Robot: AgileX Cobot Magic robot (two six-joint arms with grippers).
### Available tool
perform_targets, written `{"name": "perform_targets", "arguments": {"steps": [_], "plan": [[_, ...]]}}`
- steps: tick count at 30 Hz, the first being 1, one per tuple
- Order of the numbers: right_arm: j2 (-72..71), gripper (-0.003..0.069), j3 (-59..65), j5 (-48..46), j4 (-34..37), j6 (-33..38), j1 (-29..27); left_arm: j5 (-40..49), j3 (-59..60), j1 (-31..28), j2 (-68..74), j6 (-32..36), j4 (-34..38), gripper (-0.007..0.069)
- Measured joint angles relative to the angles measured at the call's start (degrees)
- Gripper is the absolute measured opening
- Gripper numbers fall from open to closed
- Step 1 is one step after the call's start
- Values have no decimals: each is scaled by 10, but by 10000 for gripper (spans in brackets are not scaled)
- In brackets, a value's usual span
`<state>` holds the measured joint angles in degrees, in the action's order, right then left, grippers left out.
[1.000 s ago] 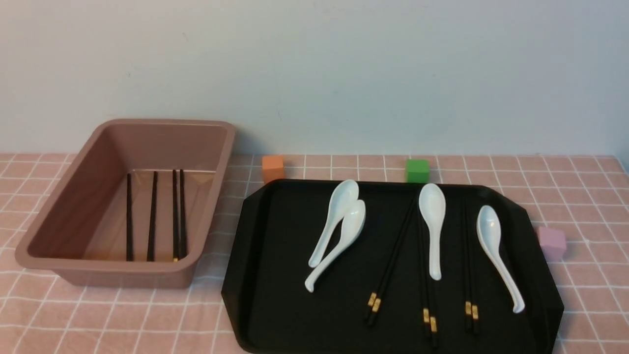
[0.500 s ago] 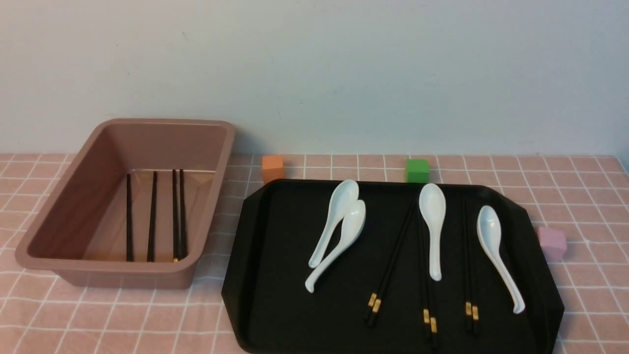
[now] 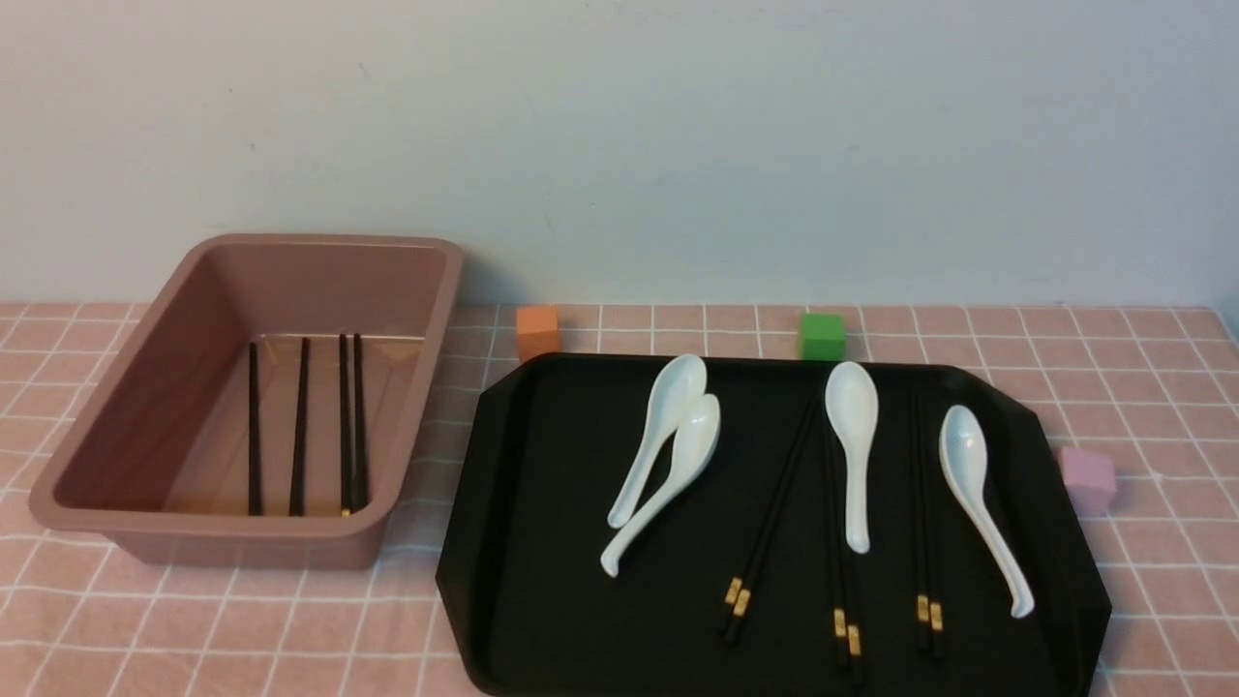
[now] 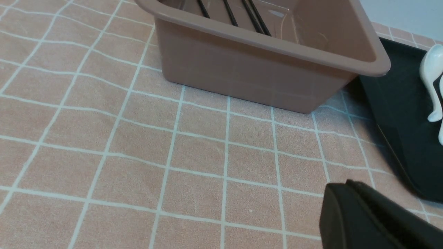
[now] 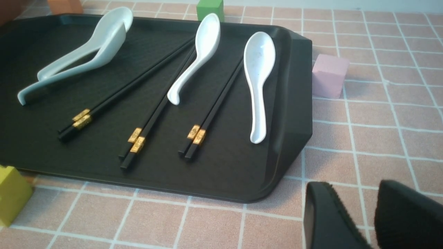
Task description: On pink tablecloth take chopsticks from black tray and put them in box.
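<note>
Three pairs of black chopsticks with gold bands lie on the black tray among white spoons, on the pink tablecloth. The right wrist view shows those chopsticks on the tray. Several more sticks lie inside the box left of the tray. Neither gripper shows in the front view. My left gripper hangs shut and empty over the cloth, near the box and the tray's corner. My right gripper stands open and empty above the cloth, off the tray's near right corner.
Several white spoons lie around the chopstick pairs. An orange cube and a green cube stand behind the tray, a pink cube to its right, and a yellow cube at its near edge.
</note>
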<state>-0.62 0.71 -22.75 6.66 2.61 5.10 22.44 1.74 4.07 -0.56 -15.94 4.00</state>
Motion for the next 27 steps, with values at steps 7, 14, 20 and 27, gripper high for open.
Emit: {"name": "perform_targets", "arguments": {"steps": [7, 14, 20, 27], "plan": [[0, 240, 0, 0, 0, 0, 0, 0, 0, 0, 0, 0, 0, -11], [0, 240, 0, 0, 0, 0, 0, 0, 0, 0, 0, 0, 0, -4], [0, 240, 0, 0, 0, 0, 0, 0, 0, 0, 0, 0, 0, 2], [0, 240, 0, 0, 0, 0, 0, 0, 0, 0, 0, 0, 0, 8]]}}
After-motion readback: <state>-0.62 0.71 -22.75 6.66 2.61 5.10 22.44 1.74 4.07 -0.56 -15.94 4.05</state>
